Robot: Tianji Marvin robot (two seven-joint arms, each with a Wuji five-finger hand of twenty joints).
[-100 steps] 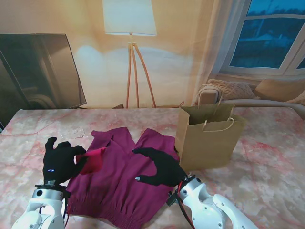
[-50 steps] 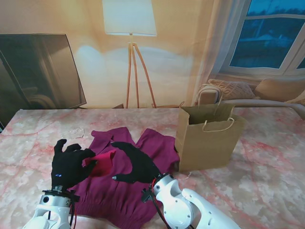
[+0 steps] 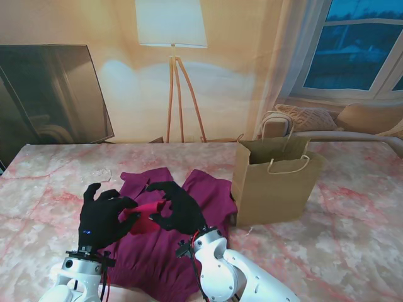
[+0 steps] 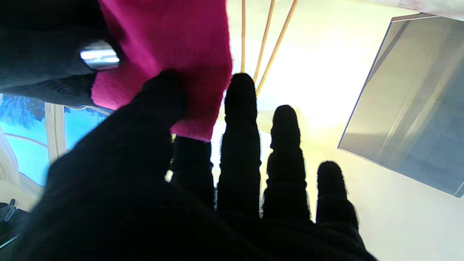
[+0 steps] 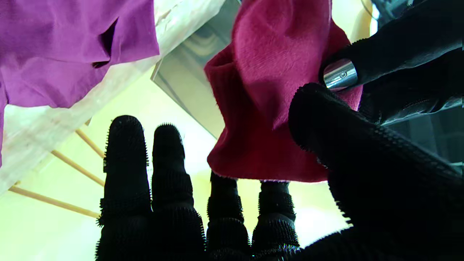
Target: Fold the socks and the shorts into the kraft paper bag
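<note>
both hands met over the shorts [image 3: 157,248], which lay flat on the table [image 3: 352,233] just left of the upright paper bag [image 3: 274,185]. left hand [image 3: 104,217] pinched the red sock [image 3: 143,217] between thumb and fingers [image 4: 241,108]; the sock was lifted off the shorts. right hand [image 3: 177,206] had its thumb at the same sock [image 5: 268,108], other fingers [image 5: 125,156] extended, so only the left hand was clamped on it. bag stood well apart from the hands.
</note>
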